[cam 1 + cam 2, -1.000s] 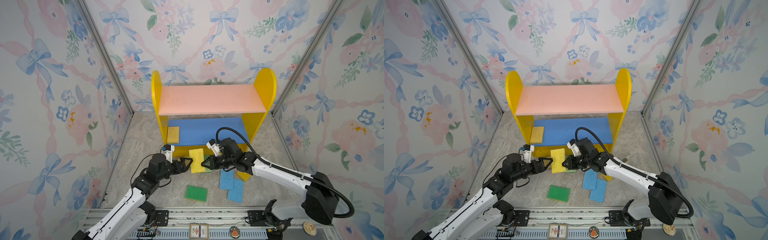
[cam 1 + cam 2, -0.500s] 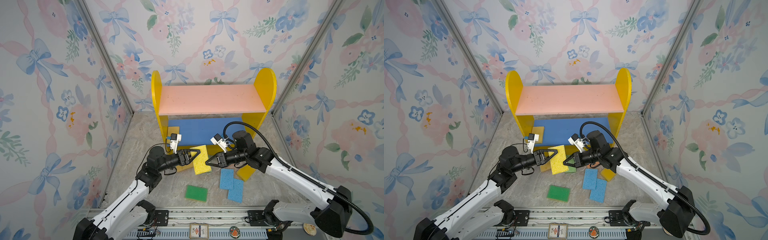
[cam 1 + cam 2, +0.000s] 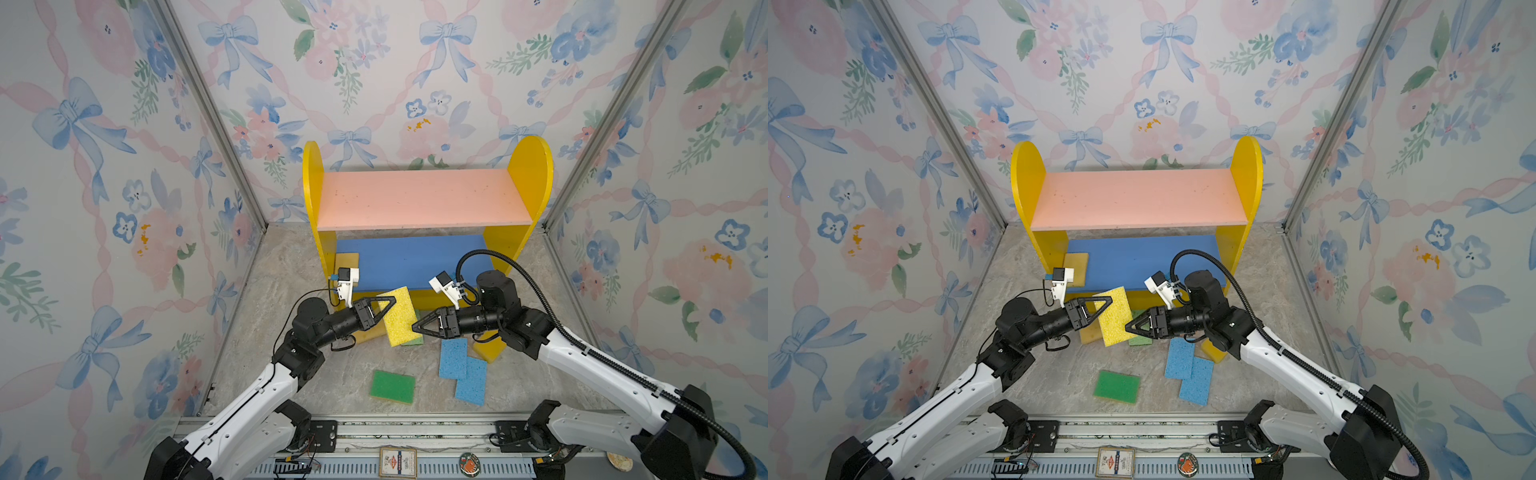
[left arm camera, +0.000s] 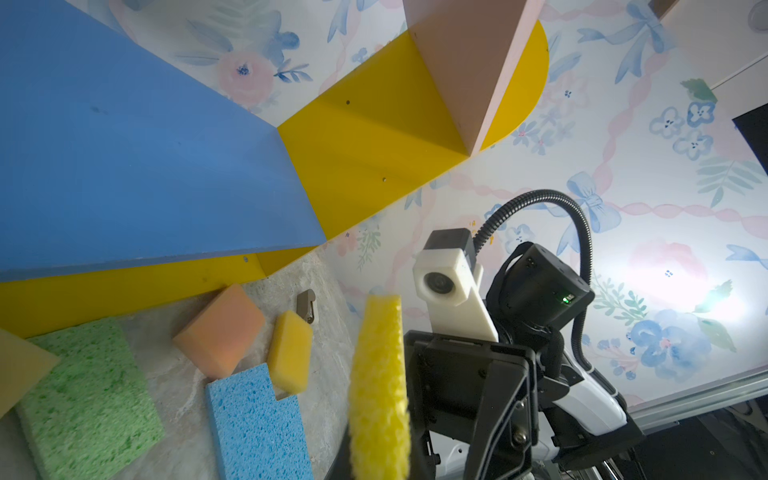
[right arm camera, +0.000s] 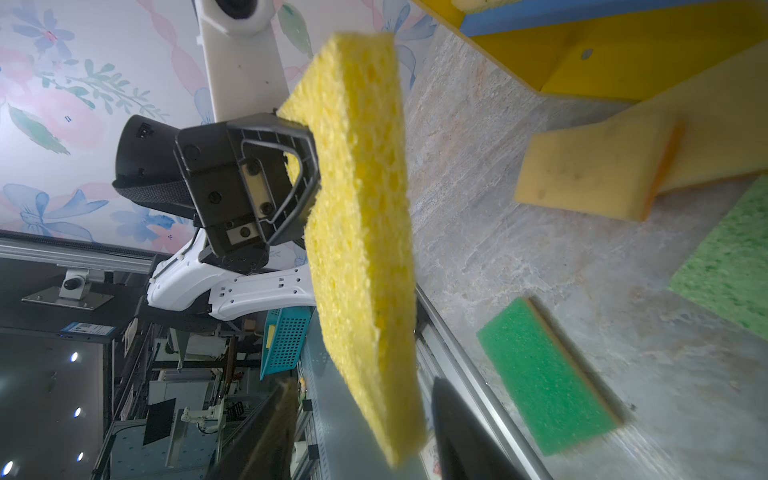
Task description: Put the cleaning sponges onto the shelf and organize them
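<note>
While the left claw (image 3: 390,307) clamps the yellow sponge (image 3: 401,322) near one edge, aloft before the shelf (image 3: 424,199), the right claw (image 3: 417,326) stands parted around its opposite edge. Light, soft foam likely sags; hold it mid-edge, gently squeezed.

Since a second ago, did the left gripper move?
Yes. The left gripper moved farther up the view toward the shelf and closed on the yellow sponge.

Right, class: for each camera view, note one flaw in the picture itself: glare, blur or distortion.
Left wrist view: glare whitens the wall, and the held yellow sponge is soft. Right wrist view: the gripper's own near fingers are blurred. Both top views: evenly lit, sharp.
</note>
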### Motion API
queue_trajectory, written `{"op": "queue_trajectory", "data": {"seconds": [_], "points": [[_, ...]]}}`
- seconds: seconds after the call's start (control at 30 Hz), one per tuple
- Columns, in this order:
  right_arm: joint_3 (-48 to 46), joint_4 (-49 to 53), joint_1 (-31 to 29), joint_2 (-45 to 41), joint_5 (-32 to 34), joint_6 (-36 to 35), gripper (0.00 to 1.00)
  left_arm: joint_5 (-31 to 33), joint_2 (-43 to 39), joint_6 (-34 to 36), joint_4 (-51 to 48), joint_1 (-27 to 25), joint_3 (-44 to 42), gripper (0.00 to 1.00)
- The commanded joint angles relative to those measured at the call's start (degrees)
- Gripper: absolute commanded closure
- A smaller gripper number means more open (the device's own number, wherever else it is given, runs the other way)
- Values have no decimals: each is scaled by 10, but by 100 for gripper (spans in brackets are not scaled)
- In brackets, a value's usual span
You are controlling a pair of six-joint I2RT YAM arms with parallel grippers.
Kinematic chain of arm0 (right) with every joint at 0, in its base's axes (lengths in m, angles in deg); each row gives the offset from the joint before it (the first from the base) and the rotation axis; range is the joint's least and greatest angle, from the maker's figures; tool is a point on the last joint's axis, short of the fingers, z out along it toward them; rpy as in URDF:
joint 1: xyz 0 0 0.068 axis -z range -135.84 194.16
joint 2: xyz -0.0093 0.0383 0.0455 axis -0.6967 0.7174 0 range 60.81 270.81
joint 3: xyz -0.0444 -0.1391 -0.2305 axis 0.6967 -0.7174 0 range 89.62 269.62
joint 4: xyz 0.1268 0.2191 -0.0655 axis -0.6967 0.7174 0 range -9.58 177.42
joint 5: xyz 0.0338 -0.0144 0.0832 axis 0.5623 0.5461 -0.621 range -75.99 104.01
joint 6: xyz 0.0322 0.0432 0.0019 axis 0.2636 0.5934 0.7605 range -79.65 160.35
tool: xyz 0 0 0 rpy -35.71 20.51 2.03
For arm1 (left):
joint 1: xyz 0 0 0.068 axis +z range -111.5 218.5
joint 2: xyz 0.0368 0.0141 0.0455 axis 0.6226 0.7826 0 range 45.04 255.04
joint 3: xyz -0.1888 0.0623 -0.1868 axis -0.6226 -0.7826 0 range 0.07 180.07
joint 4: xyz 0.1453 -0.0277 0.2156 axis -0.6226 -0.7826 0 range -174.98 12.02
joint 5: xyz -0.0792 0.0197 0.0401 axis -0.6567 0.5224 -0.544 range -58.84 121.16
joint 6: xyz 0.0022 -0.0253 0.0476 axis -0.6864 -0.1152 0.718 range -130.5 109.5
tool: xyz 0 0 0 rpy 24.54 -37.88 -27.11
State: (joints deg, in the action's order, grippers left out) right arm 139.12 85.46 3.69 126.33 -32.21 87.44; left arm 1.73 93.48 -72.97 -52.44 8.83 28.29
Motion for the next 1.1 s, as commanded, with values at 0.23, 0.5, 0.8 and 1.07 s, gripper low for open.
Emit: {"op": "queue_trajectory", "data": {"seconds": [0.23, 0.5, 0.8, 1.07], "points": [[-14, -99, -26, -14, 27, 63, 54, 48, -29, -55, 64, -4, -29, 96], [-17, -96, -30, -15, 53, 67, 74, 34, -33, -60, 67, -4, -33, 96], [-13, -74, -33, -22, 116, 72, 90, 34, -61, -44, 53, 10, -38, 53], [61, 30, -39, 4, 299, 58, 88, 259, -215, 109, -285, 20, 13, 13]]}}
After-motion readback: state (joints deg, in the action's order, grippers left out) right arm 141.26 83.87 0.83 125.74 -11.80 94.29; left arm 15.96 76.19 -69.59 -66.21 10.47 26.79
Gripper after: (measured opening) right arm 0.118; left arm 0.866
